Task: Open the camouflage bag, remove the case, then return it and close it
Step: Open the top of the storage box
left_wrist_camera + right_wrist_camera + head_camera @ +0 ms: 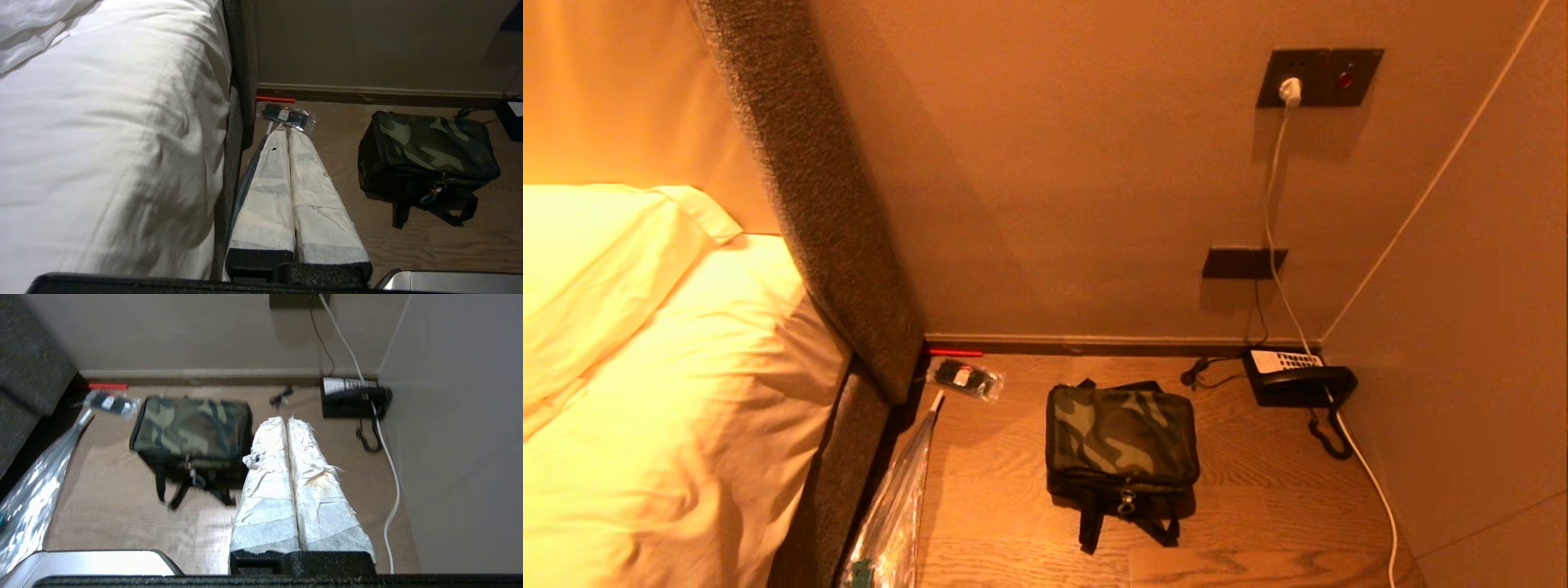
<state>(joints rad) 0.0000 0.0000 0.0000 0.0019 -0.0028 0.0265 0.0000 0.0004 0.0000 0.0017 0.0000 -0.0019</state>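
Right gripper point(288, 424) beside, well above zipped camouflage bag point(192, 428).

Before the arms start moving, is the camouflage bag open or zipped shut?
Shut. The camouflage bag lies flat on the wooden surface, top panel closed, no lining showing, zipper pull hanging at its front.

Camouflage bag point(1121, 437) matt cloth; floor point(1258, 490) grained wood; sleeve point(894, 506) glossy plastic.

Lit bed point(645, 367) w/ headboard point(809, 188) — wood floor point(1258, 506), beige wall point(1078, 180).
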